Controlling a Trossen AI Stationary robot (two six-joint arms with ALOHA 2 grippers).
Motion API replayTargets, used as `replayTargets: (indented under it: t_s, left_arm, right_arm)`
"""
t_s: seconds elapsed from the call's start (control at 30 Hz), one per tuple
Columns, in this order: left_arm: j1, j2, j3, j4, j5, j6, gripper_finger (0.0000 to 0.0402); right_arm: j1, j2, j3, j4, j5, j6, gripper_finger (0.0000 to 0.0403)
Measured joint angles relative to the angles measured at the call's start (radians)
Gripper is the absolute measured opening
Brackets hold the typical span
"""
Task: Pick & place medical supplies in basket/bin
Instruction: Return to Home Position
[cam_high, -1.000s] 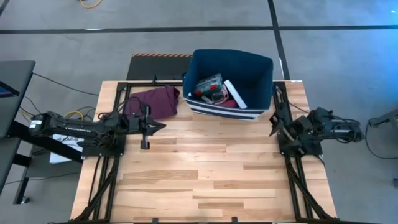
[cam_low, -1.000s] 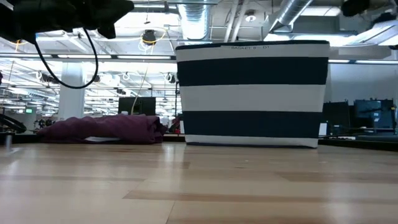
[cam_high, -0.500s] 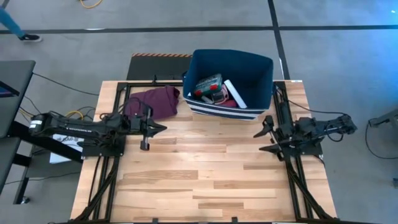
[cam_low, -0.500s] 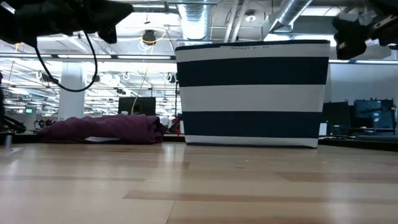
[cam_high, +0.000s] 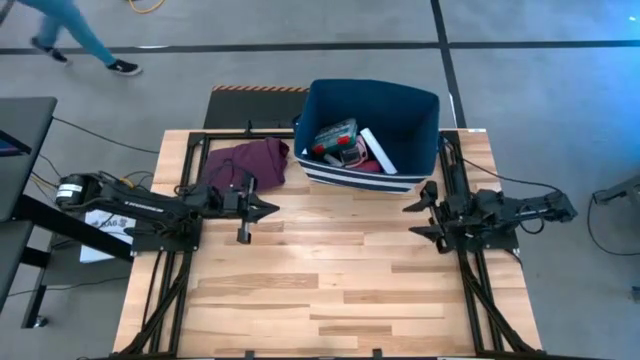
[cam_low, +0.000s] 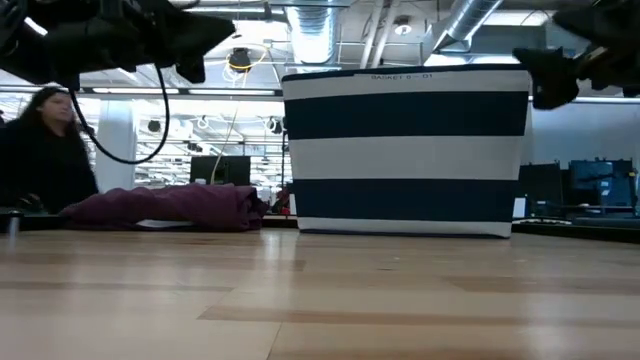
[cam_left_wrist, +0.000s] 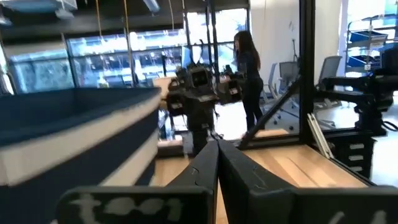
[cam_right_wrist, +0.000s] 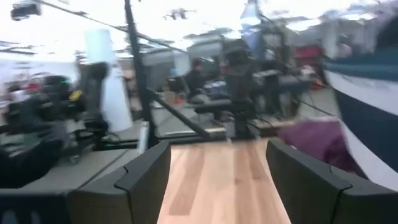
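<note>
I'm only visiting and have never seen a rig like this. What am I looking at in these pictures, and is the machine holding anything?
This is a two-armed robot working at a wooden table. Each arm ends in a two-finger gripper. One picture looks straight down from above, one looks level across the tabletop, and two come from cameras on the robot's wrists.

On the table stands a navy bin with white stripes, which holds small medical supplies. Beside it lies a maroon cloth.

Nothing is held. The left gripper is shut on nothing, and the right gripper is open and empty. Both hover over the table's sides, clear of the bin. A person is in the room behind.
</note>
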Motion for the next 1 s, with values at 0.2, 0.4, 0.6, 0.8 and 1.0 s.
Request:
replayTargets:
  t_s: [0.2,0.4,0.6,0.8,1.0]
  left_arm:
    - [0.013,0.055,0.0,-0.022,-0.032,-0.012,0.0]
    - [0.043,-0.133,0.0,-0.218,-0.049,-0.013,0.0]
    - [0.049,-0.494,0.0,-0.665,-0.086,-0.095,0.0]
    - [-0.004,-0.746,-0.161,-0.541,0.045,-0.106,0.0]
    - [-0.029,-0.873,-0.185,-0.588,-0.034,-0.1,0.0]
  right_arm:
    - [-0.056,0.0,0.0,-0.057,0.042,0.037,0.026]
    - [-0.068,0.0,0.0,-0.089,0.041,0.122,0.026]
    - [-0.068,0.0,0.0,-0.132,0.041,0.179,0.026]
    - [-0.068,0.0,-0.001,-0.136,0.038,0.179,0.026]
    - [-0.068,0.001,-0.001,-0.137,0.038,0.179,0.026]
